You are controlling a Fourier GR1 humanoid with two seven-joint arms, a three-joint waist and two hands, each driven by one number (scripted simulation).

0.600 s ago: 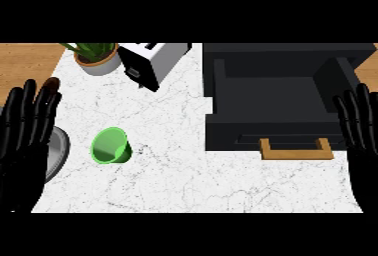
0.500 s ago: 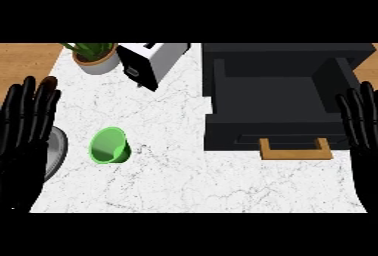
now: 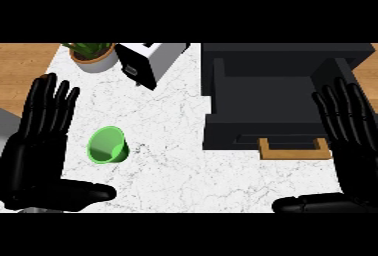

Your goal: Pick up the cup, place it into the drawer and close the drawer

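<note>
A green cup (image 3: 108,145) stands upright on the white marble counter (image 3: 170,130), its mouth facing up. Just left of it my left hand (image 3: 35,145) stands open with fingers straight up, thumb stretched out low toward the right; it does not touch the cup. The black drawer (image 3: 277,92) is pulled open at the right, with a wooden handle (image 3: 294,149) on its front. My right hand (image 3: 353,135) is open at the right edge, fingers up, beside the drawer's right wall.
A potted plant (image 3: 92,52) stands at the counter's back left. Beside it is a white and black appliance (image 3: 148,61). Wooden floor (image 3: 22,60) shows beyond the counter's left edge.
Both hands have risen a little further into view and the left hand has come closer to the cup. The cup and drawer have not moved.
</note>
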